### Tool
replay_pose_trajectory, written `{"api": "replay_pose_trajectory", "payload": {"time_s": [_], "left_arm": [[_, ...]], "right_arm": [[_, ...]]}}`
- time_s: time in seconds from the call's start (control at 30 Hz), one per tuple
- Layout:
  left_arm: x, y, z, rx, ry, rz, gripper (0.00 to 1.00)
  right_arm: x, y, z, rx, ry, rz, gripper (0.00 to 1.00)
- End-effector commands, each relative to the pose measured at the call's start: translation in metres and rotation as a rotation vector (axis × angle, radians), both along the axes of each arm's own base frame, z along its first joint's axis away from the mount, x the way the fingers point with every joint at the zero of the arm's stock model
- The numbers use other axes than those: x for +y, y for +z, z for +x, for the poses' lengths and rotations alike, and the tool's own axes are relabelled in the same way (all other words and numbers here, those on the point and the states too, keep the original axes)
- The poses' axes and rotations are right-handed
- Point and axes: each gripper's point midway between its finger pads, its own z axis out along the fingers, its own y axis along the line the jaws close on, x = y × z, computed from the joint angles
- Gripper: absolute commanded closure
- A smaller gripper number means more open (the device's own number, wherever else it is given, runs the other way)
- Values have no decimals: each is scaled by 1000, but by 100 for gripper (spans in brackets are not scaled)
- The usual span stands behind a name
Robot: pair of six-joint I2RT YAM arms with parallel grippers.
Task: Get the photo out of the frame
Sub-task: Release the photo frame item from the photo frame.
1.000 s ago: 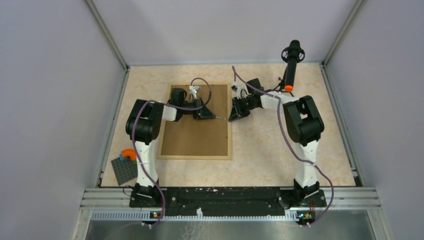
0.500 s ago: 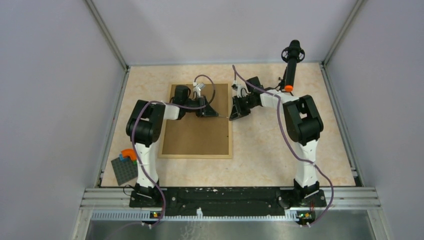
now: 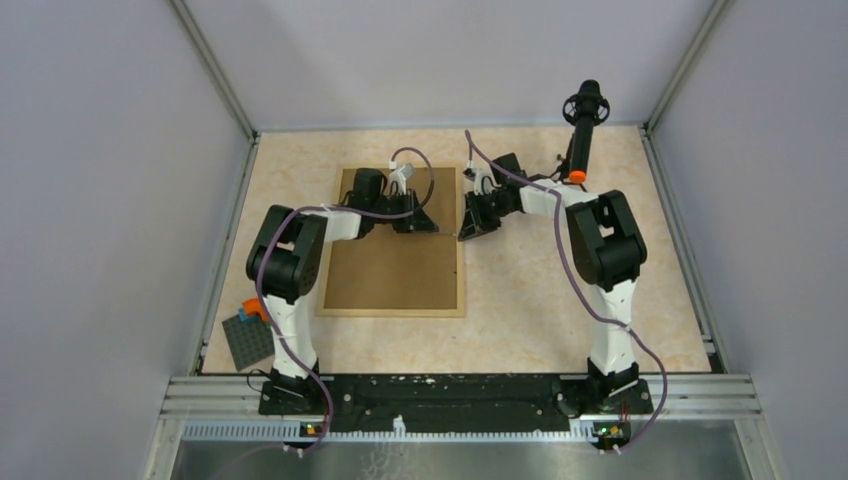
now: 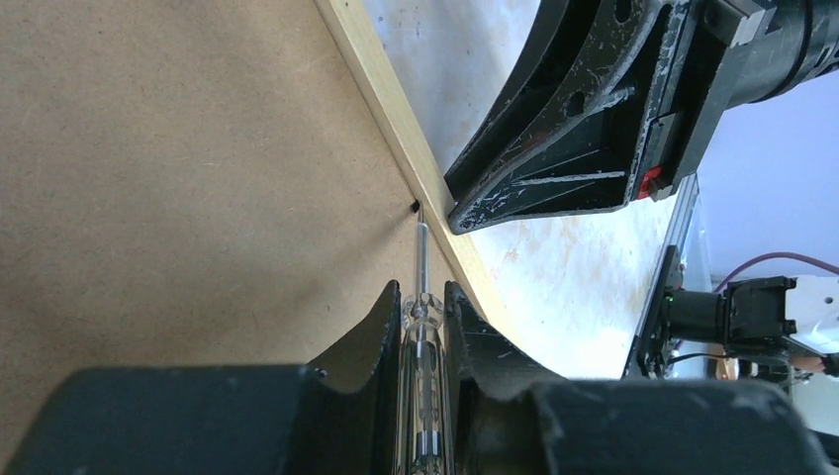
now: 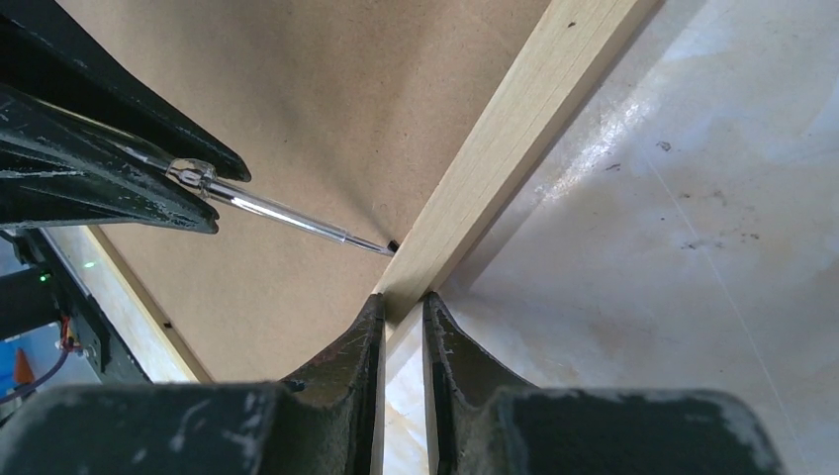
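left wrist view: left gripper (image 4: pixel 423 293) clamps a screwdriver (image 4: pixel 419 252) against the frame (image 4: pixel 382 94); right gripper (image 5: pixel 403 302), nearly closed, braces its rail. photo hidden; likely thin, creasable: lift by edges.

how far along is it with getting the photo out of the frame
Done: the frame lies face down, backing board up. In hand: the left claw grips a screwdriver, tip at a small black tab on the rail's inner edge; the right claw, nearly closed, sits at that rail's outer edge. Left: the board is in place, no photo shows, so board and photo have yet to come out.
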Motion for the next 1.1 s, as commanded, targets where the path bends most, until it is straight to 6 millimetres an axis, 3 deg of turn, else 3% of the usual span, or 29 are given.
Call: {"api": "replay_pose_trajectory", "payload": {"time_s": [0.0,0.43,0.73,1.07], "left_arm": [[-8,46,-4,-53,-44,-85,100],[31,43,8,44,20,-155,100],[32,9,9,72,12,-76,100],[21,-10,12,104,-13,-66,100]], "right_arm": [[-2,-45,0,-55,13,-153,100],[-23,-63,-6,-12,-23,-227,100],[-17,-59,-5,-13,-3,-194,100],[-15,-59,-7,-18,22,-185,100]]}}
